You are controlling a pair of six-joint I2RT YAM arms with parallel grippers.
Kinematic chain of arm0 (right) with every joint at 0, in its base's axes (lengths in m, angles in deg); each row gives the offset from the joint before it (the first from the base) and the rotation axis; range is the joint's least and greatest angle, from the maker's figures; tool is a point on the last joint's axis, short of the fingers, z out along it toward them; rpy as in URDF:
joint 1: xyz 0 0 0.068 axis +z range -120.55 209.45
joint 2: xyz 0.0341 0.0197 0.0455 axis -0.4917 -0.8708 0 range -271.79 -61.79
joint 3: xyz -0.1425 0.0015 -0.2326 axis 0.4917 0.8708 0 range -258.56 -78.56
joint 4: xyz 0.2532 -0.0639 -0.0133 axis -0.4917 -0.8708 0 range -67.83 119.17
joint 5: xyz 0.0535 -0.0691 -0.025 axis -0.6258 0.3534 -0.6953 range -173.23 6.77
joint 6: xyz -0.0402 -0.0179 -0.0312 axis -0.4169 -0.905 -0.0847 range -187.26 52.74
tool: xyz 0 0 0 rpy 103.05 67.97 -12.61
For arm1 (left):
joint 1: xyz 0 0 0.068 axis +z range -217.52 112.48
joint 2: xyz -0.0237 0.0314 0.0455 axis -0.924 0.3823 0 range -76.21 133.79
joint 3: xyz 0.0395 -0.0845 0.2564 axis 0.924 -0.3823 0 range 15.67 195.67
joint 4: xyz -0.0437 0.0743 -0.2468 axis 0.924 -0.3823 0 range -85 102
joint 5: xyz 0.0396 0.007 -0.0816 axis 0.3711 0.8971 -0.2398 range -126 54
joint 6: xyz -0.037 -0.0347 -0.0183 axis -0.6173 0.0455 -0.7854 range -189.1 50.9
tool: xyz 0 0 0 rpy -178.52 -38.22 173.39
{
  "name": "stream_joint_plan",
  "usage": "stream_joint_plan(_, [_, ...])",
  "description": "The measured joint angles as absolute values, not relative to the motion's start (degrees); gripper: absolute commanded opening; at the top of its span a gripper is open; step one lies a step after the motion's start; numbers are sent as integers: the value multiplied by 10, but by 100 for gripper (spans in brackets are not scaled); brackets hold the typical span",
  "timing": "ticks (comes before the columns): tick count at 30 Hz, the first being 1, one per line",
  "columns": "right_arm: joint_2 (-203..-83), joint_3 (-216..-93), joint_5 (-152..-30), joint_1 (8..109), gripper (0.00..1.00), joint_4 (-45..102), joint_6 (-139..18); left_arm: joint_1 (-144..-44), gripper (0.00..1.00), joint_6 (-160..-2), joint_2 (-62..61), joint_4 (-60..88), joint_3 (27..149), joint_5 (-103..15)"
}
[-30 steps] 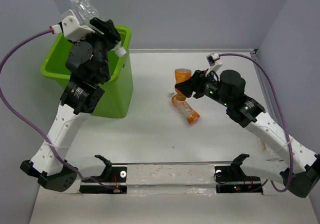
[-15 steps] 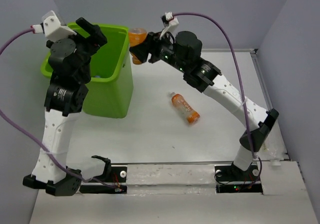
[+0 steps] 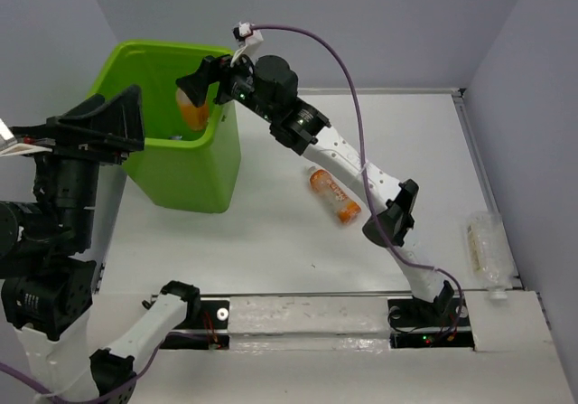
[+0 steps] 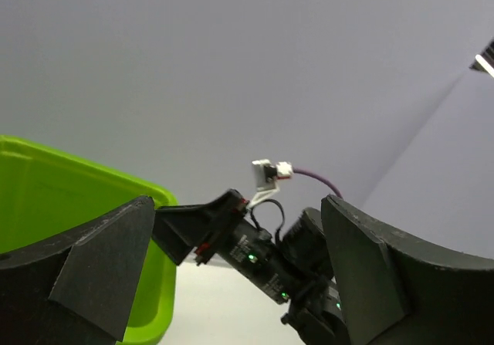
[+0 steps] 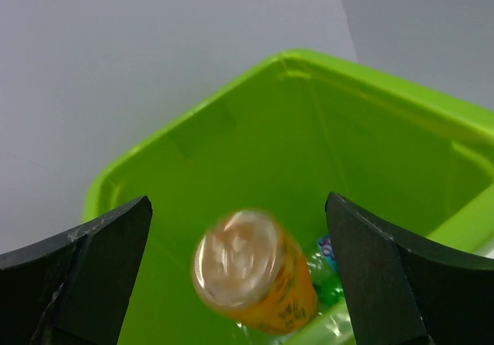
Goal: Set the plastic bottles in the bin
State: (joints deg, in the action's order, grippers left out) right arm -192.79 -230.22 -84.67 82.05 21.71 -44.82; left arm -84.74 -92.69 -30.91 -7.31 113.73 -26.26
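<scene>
Drop step is nearly done: the right gripper (image 3: 197, 86) is held over the bin (image 3: 194, 173) with jaws spread wide, and the orange bottle (image 5: 255, 283) is seen loose inside it, blurred, probably mid-fall. The left gripper (image 4: 235, 272) is wide open too, with nothing held. Half a second ago that bottle was clamped at the rim and the left gripper was parked by the bin; now it's pulled back. Next, the second orange bottle (image 3: 335, 195) on the table (image 3: 271, 241) should probably be fetched.

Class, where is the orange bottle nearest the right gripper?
In the top view, far left: the orange bottle is inside the bin, just beyond the open right gripper.
</scene>
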Motion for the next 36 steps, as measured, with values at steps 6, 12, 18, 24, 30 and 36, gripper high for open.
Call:
stream_joint_plan(6, [-1790, -2107, -844, 804, 94, 203, -488, -847, 99, -955, -280, -66, 1103, -444])
stream_joint_plan(12, [-1418, -1740, -788, 635, 100, 195, -485, -960, 99, -971, -231, -37, 1001, -499])
stream_joint_plan(18, [-1169, -1382, -731, 302, 100, 95, -435, -1169, 99, -972, -155, 14, 877, -415])
stream_joint_plan(24, [-1169, -1269, -675, 181, 100, -52, -444, -1260, 99, -992, -121, 78, 744, -341])
stream_joint_plan(30, [-1217, -1293, -577, 102, 100, -71, -447, -1286, 99, -995, -92, 121, 703, -276])
stream_joint_plan(36, [-1229, -1314, -522, 28, 100, -104, -481, -1285, 99, -989, -89, 174, 679, -253])
